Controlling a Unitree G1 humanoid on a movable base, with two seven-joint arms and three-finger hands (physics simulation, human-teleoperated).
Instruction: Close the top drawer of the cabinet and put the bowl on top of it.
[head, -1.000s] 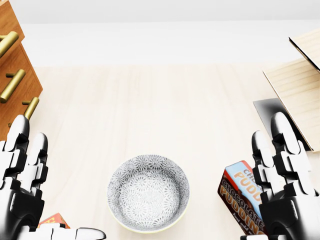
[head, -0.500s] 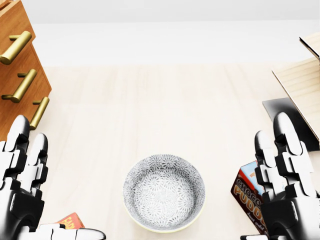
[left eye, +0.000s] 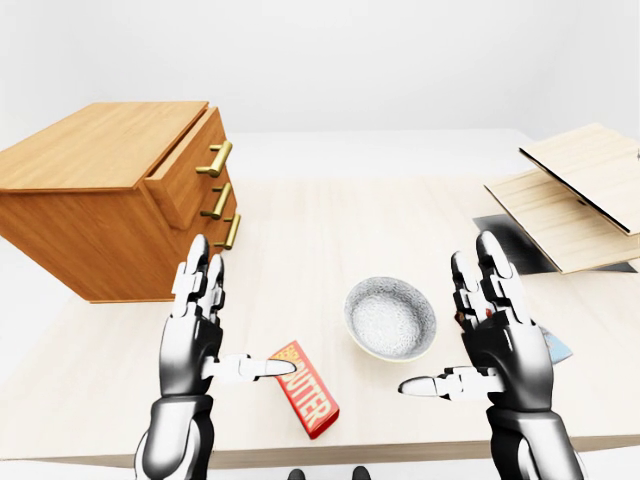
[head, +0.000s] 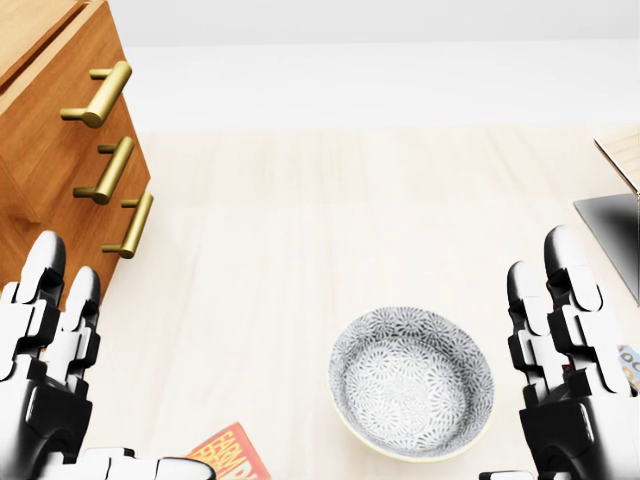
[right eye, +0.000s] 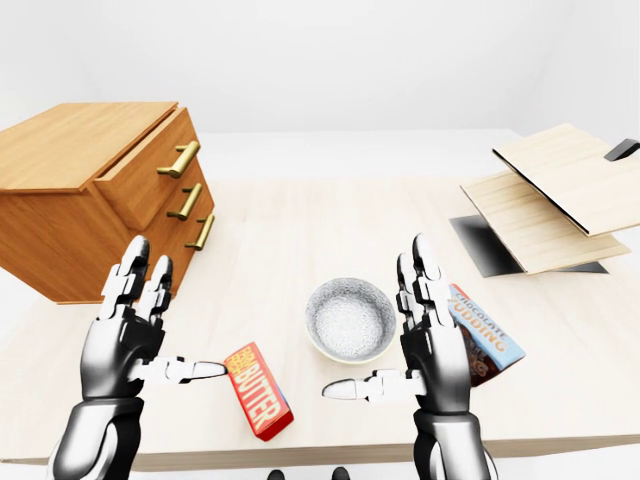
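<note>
Everything slid right in the head view, so the camera moved; the round patterned bowl (head: 412, 385) sits on the smooth pale table (head: 300, 220) with open room around it. Left-eye view: the wooden cabinet (left eye: 90, 200) has its top drawer (left eye: 188, 168) sticking out a bit; the left hand (left eye: 192, 340) and right hand (left eye: 500, 345) are spread wide, holding nothing. Right-eye view: a red butter box (right eye: 258, 390) lies near the bowl.

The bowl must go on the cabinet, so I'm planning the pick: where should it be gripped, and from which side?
Probably the rim of the bowl on the head view's right, pinched from above by the right hand: it sits upright and open, its thin wall bare, with that open hand nearest.
</note>
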